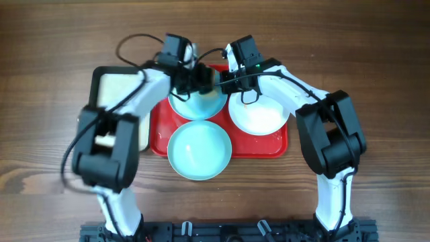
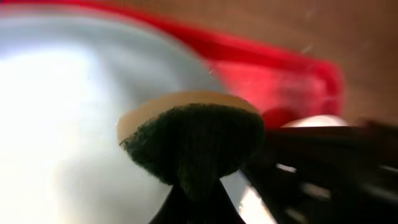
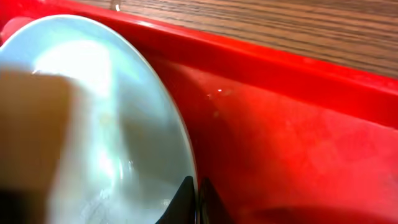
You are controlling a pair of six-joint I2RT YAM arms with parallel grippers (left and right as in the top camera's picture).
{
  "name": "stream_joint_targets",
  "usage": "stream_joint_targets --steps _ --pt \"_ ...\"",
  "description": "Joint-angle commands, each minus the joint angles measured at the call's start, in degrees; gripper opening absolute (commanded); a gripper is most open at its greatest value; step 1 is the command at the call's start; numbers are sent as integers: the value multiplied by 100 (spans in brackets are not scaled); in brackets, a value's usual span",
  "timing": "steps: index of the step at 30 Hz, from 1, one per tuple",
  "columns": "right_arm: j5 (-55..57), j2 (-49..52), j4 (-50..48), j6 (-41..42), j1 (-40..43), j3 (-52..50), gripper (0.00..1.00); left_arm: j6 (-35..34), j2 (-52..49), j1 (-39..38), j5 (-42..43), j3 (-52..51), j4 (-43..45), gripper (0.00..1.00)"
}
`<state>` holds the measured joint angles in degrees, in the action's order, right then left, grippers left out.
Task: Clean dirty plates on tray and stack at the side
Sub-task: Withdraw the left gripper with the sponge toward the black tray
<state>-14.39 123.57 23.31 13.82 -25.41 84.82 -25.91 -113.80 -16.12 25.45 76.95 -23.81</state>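
The step in hand looks like scrubbing the first plate: both arms meet over the back plate (image 1: 198,106), which lies in the far left part of the tray (image 1: 277,142). The left gripper (image 1: 193,79) is closed tight on a sponge (image 2: 193,140), pale foam forward and green scouring face behind, pressed against or just over the plate's glossy blue hollow; contact is too blurred to settle. The right gripper (image 3: 198,200) is closed too, its tips meeting at that plate's right rim, which seems to run in between them, so I judge it pinches the rim to steady the plate. The front plate (image 1: 199,149), also pale blue, sits in the near part of the tray and overhangs its near edge. The white plate (image 1: 259,114) lies at the right, just beside the other two. None is stacked at the side yet, so the task is early. Next the sponge needs wiping strokes across the hollow while the rim grip holds, then the plate must be lifted over the tray's raised rim. The plates are round, with no long axis, hollows up; the tray's long axis runs left to right across the table (image 1: 376,60). A small tray (image 1: 117,84) lies to the left, half hidden under the left arm.
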Motion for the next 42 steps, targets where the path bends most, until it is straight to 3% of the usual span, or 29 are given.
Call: stream_joint_targets --steps 1,5,11,13,18,24,34,42 --pt "-192 74 -28 11 -48 13 4 -4 1167 433 -118 151 -343 4" --pt "-190 74 -28 11 -48 13 4 -2 1906 953 -994 151 -1506 4" --pt "203 74 -28 17 -50 13 4 -24 2544 1784 -3119 149 -3423 4" --pt "243 74 -52 37 -50 13 4 -212 2553 1965 -3202 133 -3797 4" --pt "245 72 -44 138 -48 52 4 -551 2553 2079 -3224 -26 -3838 4" --pt "555 70 739 120 -48 564 4 -616 2553 2194 -4306 -26 -3862 4" --pt "717 68 2710 197 -50 2883 4 -610 2553 2756 -4354 -26 -3663 4" --pt "680 63 2544 581 -306 3217 4 -610 2553 2754 -4352 -31 -3545 4"
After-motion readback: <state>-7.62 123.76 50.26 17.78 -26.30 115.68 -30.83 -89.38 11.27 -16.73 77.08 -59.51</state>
